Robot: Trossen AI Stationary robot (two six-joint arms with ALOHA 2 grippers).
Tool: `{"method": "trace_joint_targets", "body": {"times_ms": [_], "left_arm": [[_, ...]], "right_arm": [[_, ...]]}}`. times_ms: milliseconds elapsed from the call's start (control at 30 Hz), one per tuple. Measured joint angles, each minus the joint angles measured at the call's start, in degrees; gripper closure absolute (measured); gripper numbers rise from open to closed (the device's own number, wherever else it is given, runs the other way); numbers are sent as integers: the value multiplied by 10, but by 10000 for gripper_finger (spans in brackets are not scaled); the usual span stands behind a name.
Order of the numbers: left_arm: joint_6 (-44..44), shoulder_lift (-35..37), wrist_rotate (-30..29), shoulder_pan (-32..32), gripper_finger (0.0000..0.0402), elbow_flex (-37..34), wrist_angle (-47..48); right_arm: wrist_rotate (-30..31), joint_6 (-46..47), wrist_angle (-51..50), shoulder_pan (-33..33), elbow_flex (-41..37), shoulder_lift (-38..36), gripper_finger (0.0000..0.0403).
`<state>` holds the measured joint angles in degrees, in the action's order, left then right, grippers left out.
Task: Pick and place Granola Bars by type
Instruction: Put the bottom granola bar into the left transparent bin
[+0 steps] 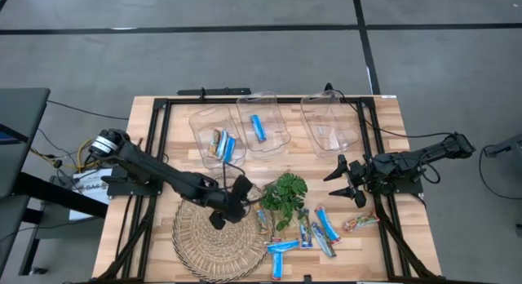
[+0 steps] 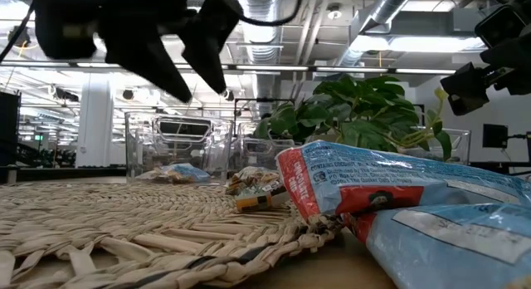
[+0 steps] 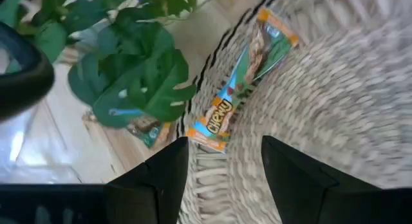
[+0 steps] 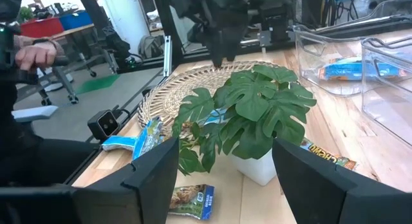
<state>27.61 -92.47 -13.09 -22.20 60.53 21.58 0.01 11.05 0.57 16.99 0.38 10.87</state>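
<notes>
Blue-wrapped Granola Bars (image 2: 431, 214) lie closest to the low camera, at the front edge of the woven mat (image 1: 214, 239). More of them are spread on the wooden table (image 1: 383, 243) in front of the small green plant (image 1: 285, 194), one at (image 1: 328, 225) and one at (image 1: 282, 246).

One orange-tipped Chewy bar (image 3: 241, 82) lies on the rim of the mat, next to the plant leaves. The left gripper (image 1: 228, 204) hovers over the mat just beside this bar, its two fingers spread apart and holding nothing.

Three clear bins stand at the back of the table. The left bin (image 1: 214, 135) has a few bars inside, the middle bin (image 1: 263, 123) has one blue bar (image 1: 258, 127), and in the right bin (image 1: 328, 122) I see no bar.

The right gripper (image 1: 347, 179) waits to the right of the plant, fingers wide open and empty.
</notes>
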Motion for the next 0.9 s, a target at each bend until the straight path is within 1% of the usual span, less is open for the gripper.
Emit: {"method": "trace_joint_targets", "body": {"times_ms": [167, 333, 600, 767, 900], "left_arm": [[50, -51, -27, -9, 212, 0, -46], [62, -98, -32, -10, 212, 9, -88], [79, -149, -23, -11, 212, 53, -92], [80, -161, -7, -11, 212, 58, -91], [88, -166, -10, -11, 212, 57, -89]], "right_arm": [[0, 0, 1, 0, 0, 0, 159], [0, 0, 1, 0, 0, 0, 159], [0, 0, 0, 0, 0, 0, 159], [0, 0, 0, 0, 0, 0, 159], [0, 0, -1, 0, 0, 0, 159]]}}
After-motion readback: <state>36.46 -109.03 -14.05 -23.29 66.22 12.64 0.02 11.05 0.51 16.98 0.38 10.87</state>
